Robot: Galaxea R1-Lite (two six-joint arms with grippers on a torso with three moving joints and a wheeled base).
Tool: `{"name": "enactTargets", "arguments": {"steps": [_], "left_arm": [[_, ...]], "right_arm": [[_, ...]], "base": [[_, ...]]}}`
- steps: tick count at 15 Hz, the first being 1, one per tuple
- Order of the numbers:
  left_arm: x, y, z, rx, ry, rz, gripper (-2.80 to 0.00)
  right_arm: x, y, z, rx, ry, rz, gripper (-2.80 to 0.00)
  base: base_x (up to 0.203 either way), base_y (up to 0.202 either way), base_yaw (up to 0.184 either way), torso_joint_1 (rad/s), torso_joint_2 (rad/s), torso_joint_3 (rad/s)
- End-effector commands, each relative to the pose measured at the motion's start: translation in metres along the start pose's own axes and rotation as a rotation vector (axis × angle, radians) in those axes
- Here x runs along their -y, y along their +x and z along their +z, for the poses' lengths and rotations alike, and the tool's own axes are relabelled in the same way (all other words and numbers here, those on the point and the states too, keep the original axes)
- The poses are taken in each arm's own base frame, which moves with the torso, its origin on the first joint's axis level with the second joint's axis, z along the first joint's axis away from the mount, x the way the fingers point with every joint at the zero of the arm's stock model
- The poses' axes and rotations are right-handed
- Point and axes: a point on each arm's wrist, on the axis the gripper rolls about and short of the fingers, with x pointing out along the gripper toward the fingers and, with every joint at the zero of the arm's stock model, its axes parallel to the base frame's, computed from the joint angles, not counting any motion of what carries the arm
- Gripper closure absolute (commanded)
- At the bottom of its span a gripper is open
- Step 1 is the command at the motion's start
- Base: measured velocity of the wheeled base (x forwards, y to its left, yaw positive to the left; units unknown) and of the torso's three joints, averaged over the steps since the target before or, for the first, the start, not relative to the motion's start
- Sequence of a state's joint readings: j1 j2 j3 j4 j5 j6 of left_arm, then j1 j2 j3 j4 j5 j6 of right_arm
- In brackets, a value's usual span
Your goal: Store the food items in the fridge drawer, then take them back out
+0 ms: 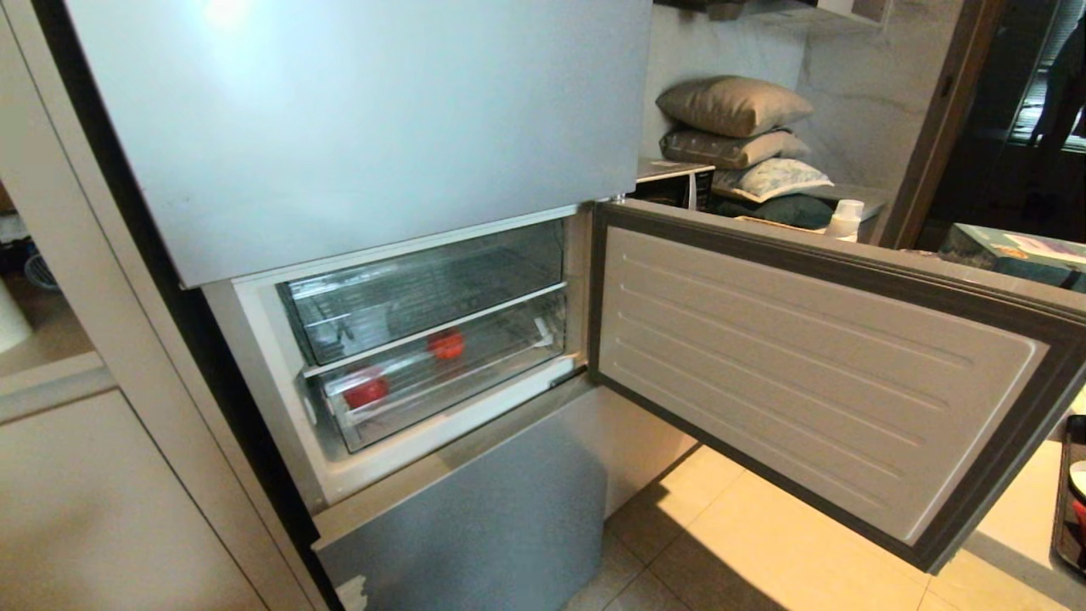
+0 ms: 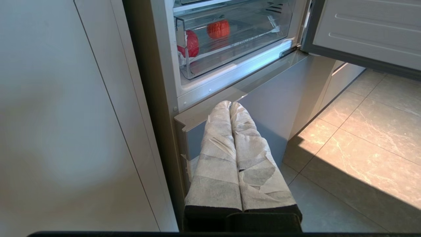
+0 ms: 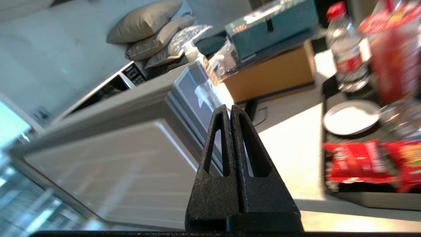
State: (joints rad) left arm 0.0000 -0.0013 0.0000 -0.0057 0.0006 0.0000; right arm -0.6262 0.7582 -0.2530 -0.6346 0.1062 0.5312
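Both grippers are clenched on nothing: left gripper (image 2: 229, 105) hangs low before the fridge (image 1: 356, 127), below the drawer (image 1: 441, 378); right gripper (image 3: 229, 108) is beside the open door (image 1: 814, 365). Inside the closed drawer sit a red ball (image 1: 366, 390) and a red packet (image 1: 446, 344). Risks: shut fingers may slip on the drawer's smooth front, and the right arm could knock the door.

Lower clear fridge drawer (image 1: 441, 390) pushed in, holding 2 red food items: one (image 1: 366, 391) near its left front, the other (image 1: 445, 344) further back, toward the middle. Upper drawer (image 1: 424, 288) sits above it.
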Motion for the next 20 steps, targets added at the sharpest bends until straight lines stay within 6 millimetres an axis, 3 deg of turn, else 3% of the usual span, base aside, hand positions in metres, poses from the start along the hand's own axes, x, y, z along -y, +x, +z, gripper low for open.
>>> {"name": "enactTargets", "arguments": {"steps": [1, 10, 15, 20], "left_arm": [[0.0, 0.0, 0.0, -0.001, 0.0, -0.001, 0.0], [0.0, 0.0, 0.0, -0.001, 0.0, 0.001, 0.0], [0.0, 0.0, 0.0, -0.001, 0.0, -0.001, 0.0], [0.0, 0.0, 0.0, -0.001, 0.0, -0.001, 0.0]], "right_arm": [[0.009, 0.036, -0.006, -0.079, 0.077, -0.058, 0.0], [0.029, 0.124, -0.017, -0.141, 0.21, -0.106, 0.0], [0.031, 0.155, -0.015, -0.18, 0.239, -0.042, 0.0], [0.051, 0.184, -0.009, -0.31, 0.359, 0.083, 0.0]], "base": [[0.0, 0.0, 0.0, 0.0, 0.0, 0.0], [0.0, 0.0, 0.0, 0.0, 0.0, 0.0], [0.0, 0.0, 0.0, 0.0, 0.0, 0.0], [0.0, 0.0, 0.0, 0.0, 0.0, 0.0]]}}
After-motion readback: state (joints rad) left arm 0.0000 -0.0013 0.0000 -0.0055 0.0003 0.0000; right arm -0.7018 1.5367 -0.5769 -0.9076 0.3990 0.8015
